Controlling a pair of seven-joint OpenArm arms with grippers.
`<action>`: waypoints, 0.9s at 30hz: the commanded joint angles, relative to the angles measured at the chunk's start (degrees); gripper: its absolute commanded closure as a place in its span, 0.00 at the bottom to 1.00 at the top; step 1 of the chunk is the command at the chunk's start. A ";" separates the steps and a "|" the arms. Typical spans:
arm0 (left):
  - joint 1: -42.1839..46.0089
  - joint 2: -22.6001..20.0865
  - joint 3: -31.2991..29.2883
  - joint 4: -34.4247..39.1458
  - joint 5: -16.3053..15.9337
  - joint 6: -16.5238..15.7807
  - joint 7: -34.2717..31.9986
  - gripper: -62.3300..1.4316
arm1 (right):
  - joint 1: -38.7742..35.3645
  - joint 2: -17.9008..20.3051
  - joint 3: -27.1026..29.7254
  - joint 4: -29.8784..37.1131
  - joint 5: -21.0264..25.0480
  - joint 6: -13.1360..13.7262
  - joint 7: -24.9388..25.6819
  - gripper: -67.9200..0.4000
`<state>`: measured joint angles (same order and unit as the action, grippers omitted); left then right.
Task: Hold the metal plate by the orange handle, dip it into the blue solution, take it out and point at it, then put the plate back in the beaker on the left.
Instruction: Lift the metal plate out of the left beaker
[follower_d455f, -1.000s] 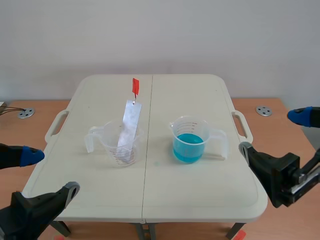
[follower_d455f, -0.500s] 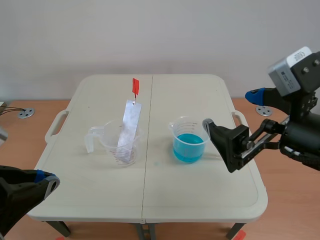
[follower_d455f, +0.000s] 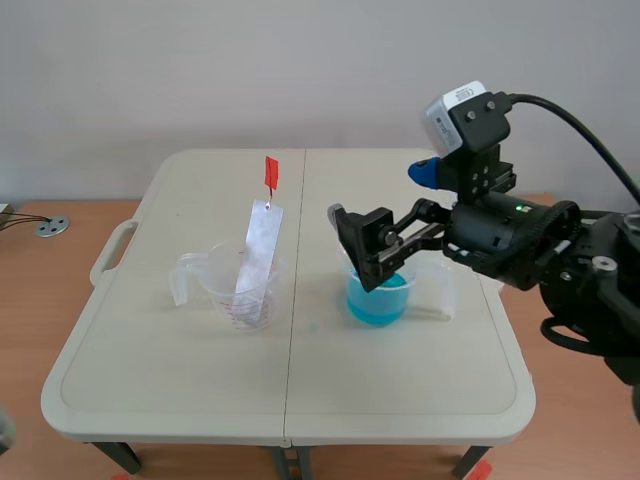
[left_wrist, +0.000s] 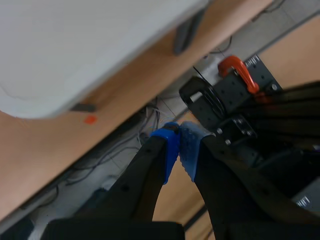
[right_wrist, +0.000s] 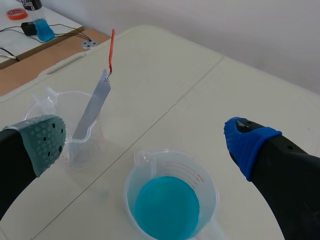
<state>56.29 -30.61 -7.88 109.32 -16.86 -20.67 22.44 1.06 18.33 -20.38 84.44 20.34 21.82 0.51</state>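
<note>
A metal plate (follower_d455f: 258, 255) with an orange handle (follower_d455f: 270, 173) leans upright in the clear left beaker (follower_d455f: 225, 285). The right beaker (follower_d455f: 380, 295) holds blue solution. My right gripper (follower_d455f: 382, 195) hangs open just above and behind the blue beaker, with nothing between its fingers. In the right wrist view the blue beaker (right_wrist: 167, 200) lies below the open gripper (right_wrist: 146, 142). The plate (right_wrist: 95, 107) and its handle (right_wrist: 110, 50) stand ahead, toward the grey-green pad (right_wrist: 45, 142). My left gripper (left_wrist: 179, 145) is shut on nothing, out past the table's corner (left_wrist: 75, 45).
The cream folding table (follower_d455f: 300, 390) has moulded handles at both sides. Round metal discs (follower_d455f: 50, 226) (follower_d455f: 527, 221) lie on the wooden surface beyond it. A small bottle of blue liquid (right_wrist: 42, 27) stands on a side bench. An orange clamp (left_wrist: 235, 67) and cables lie beyond the table's edge.
My right arm swung in from the right over the blue beaker, staying open. My left arm dropped out of the scene view and its fingers shut.
</note>
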 joint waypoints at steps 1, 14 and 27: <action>2.01 0.22 -1.01 0.24 -0.22 -0.02 -1.53 0.95 | 2.80 -0.59 -0.59 -1.05 0.61 0.02 0.70 0.02; 9.11 0.24 -5.75 0.22 0.04 0.00 -4.59 0.95 | 14.91 -10.36 -7.10 -14.82 -4.26 0.04 0.31 0.02; 10.36 0.24 -5.75 0.22 1.07 0.42 -4.85 0.95 | 20.98 -19.56 -7.45 -25.11 -8.61 0.07 -0.66 0.02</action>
<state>66.04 -30.63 -13.54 109.25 -15.44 -20.16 18.15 20.36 -0.84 -27.88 58.98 11.31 21.85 -0.73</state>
